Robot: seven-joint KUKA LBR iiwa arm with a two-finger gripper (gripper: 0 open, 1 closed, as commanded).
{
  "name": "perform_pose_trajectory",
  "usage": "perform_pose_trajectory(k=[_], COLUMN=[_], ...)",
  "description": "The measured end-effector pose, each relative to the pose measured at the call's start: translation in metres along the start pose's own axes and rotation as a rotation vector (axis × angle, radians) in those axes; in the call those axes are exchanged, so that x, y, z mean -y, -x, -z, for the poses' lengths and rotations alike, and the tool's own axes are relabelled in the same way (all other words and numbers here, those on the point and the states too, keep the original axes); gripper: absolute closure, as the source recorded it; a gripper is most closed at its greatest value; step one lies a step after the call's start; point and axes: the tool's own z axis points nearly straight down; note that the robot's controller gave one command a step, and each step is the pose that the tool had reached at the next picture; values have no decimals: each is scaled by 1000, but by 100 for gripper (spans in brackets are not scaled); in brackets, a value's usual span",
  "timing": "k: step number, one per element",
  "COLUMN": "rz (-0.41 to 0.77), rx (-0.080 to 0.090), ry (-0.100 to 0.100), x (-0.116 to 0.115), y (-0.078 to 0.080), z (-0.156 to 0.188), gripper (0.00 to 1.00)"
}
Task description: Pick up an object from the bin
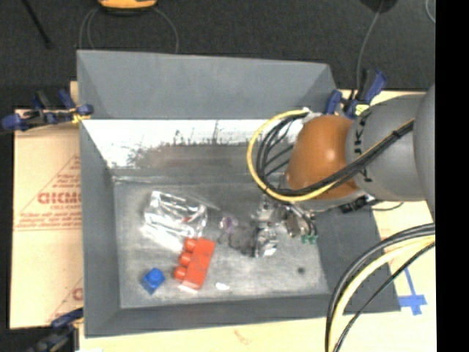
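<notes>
While the big grey arm (396,152) reaches in from 3 o'clock, its pincer (265,239) hangs low over the floor of the grey bin (205,86). It is a bit toward 4 o'clock from the middle of the floor. A round orange cover (319,160) sits on the arm just above the pincer, at its 1 o'clock. Black and yellow cables (254,156) loop around that cover.

I cannot tell if the pincer is wide or narrow, because its tip is a jumble of shiny parts. I also cannot tell if it holds anything.

A small dark lump (238,237) lies on the bin floor, near the middle. It is just beside the pincer, at the pincer's 9 o'clock, and it is the nearest thing to it. I cannot tell if the two touch.

Over at 9 o'clock from the lump lies a crinkly clear bag (172,215). A red block (195,261) with bumps on it lies at the lump's 8 o'clock, touching the bag's lower edge. A little blue piece (152,279) sits near the red block, at the block's 8 o'clock. A tiny white scrap (222,286) lies at the block's 4 o'clock.
</notes>
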Motion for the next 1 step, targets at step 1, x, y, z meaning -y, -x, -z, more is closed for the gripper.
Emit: perform_pose_trajectory(k=[1], rz=[355], rx=[-11], ry=[2], x=[5], y=[-8], z=[122], gripper=[100])
